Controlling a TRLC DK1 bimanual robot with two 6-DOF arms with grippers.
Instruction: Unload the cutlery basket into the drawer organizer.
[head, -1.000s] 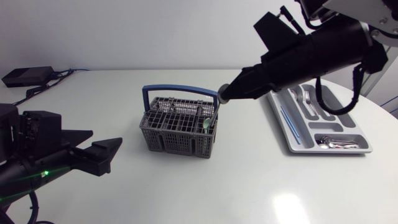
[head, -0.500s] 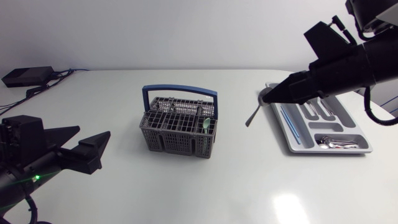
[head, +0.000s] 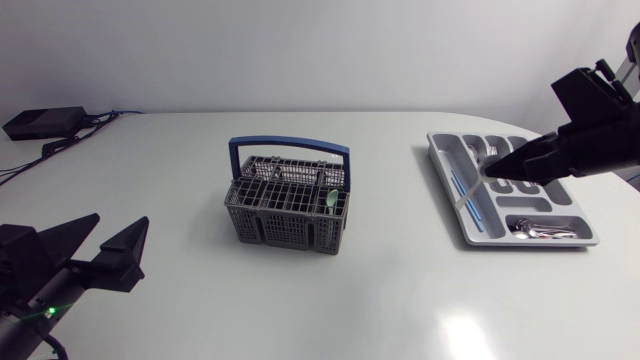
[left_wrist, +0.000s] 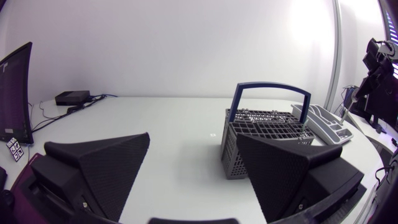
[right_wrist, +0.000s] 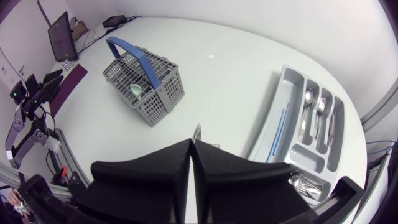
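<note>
Head view: cutlery basket sat in the middle, a grey plastic lattice w/ blue hoop handle. One green spoon stood in it, bowl up, in the corner cell on the organizer side. The drawer organizer lay well apart on my right. It was a grey tray w/ several slots, forks + spoons already in, and two blue sticks in the long slot. The right gripper hung over the organizer. The left gripper was far from the basket on my left, fingers spread, nothing between them.

Left wrist view: fingers wide apart. Basket was ahead of them, not touching, w/ the organizer beyond it.

Right wrist view: fingers pressed nearly together, pinching a thin metal utensil. Only a sliver showed past the tips, so I couldn't tell the type. Organizer was ahead and below.

Handling (judgement): cutlery is prob light, stiff and smooth, so slippery. Pinch across the flat faces. The green spoon looked like plastic; take it by the neck above the grid and lift straight up to avoid snagging.
</note>
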